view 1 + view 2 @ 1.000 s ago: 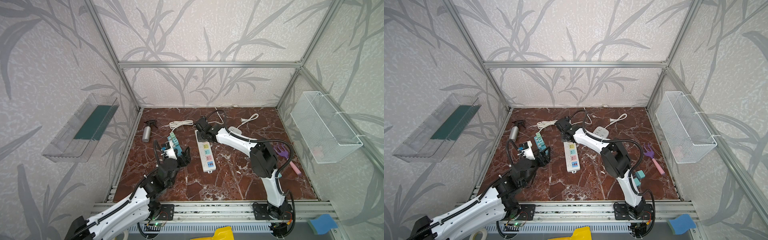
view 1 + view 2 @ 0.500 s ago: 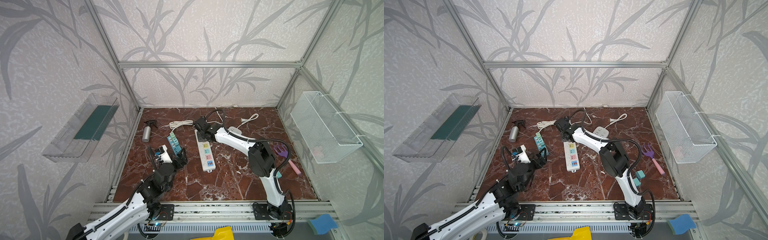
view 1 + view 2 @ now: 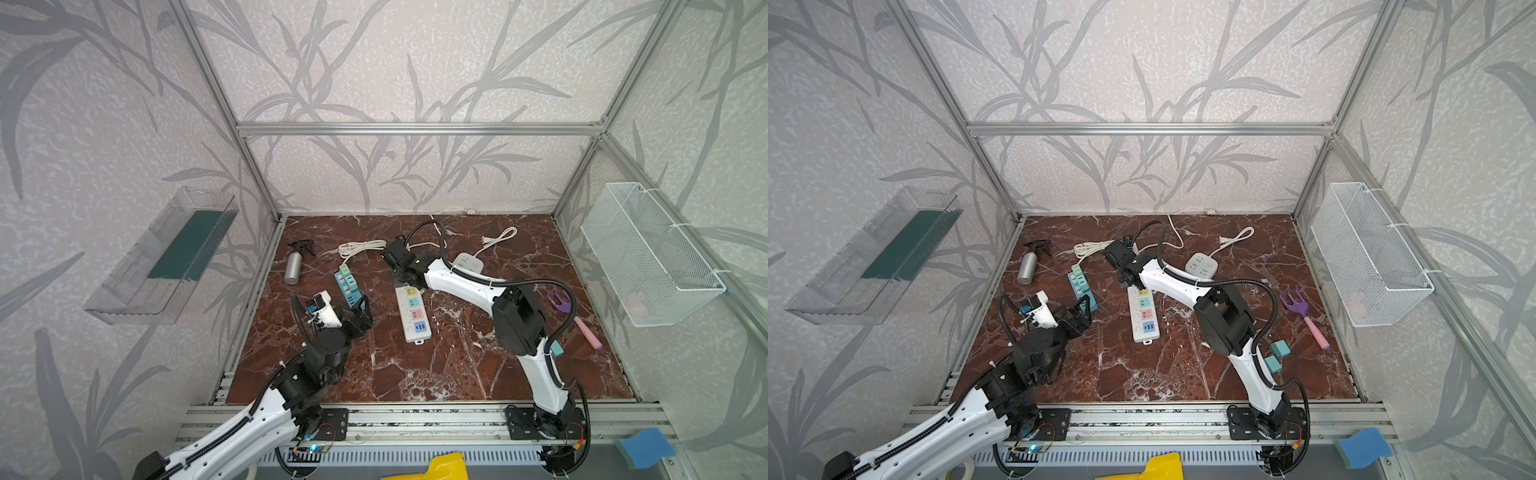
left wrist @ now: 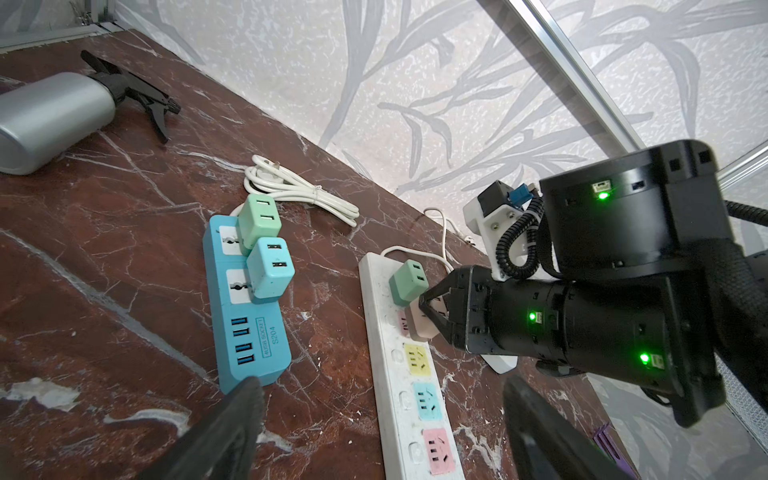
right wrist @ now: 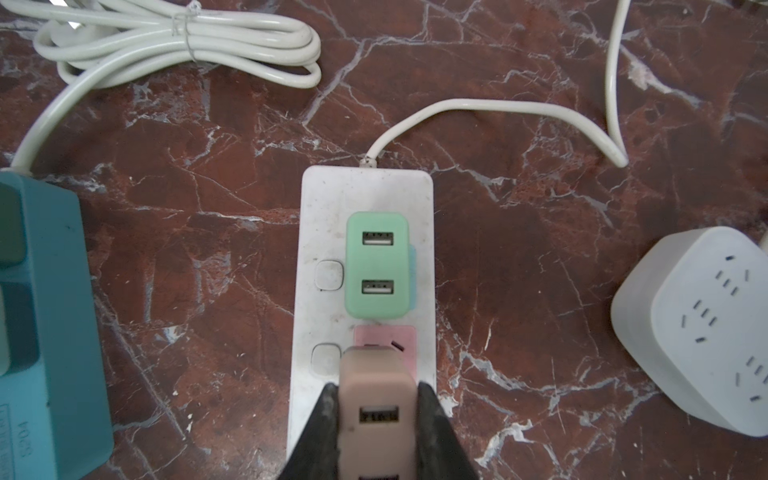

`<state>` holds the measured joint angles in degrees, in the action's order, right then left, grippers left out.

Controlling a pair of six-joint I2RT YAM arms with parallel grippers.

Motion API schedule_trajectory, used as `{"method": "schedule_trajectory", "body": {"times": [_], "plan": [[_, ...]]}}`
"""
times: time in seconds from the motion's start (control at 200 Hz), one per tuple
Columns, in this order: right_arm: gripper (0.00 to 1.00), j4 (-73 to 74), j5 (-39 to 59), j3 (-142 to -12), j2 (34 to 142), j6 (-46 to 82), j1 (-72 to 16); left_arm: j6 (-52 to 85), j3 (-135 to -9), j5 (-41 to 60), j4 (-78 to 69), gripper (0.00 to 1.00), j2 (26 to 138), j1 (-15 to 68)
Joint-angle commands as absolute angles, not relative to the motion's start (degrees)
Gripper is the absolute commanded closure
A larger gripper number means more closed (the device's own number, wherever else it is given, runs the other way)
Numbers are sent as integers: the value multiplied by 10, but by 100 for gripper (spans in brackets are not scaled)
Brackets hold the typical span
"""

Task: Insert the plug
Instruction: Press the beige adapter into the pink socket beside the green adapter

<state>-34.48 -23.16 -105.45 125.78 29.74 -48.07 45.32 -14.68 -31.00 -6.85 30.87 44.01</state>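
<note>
While the right gripper (image 5: 376, 392) clamps the pink USB charger (image 5: 372, 372) by its sides, it seems rigid, light, perhaps slick; left gripper (image 4: 382, 388) gapes empty.

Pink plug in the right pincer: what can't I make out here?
- Prongs: in the right wrist view the pink plug's own body covers them, so depth in the pink socket is unknown.
- Plug base: left wrist view, right pincer blocks it.
- Top views: plug hidden under the right arm.
</note>
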Motion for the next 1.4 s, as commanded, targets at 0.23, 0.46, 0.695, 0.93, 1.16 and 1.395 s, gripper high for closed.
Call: {"method": "schedule_trajectory", "body": {"times": [0.23, 0.46, 0.695, 0.93, 1.16, 1.395], "plan": [[100, -313, -266, -1039, 1263, 273, -477, 459, -135, -323, -80, 10, 307, 437], [100, -335, -253, -1035, 1271, 276, -475, 454, -133, -329, -82, 10, 309, 437], [100, -356, -202, -1043, 1276, 296, -477, 447, -130, -332, -93, 10, 316, 437], [100, -377, -208, -1052, 1289, 285, -477, 446, -127, -330, -92, 10, 318, 437], [100, -460, -218, -1111, 1350, 293, -475, 443, -120, -341, -92, 10, 316, 435], [100, -410, -185, -1026, 1316, 306, -470, 446, -117, -340, -90, 10, 310, 435]]}}
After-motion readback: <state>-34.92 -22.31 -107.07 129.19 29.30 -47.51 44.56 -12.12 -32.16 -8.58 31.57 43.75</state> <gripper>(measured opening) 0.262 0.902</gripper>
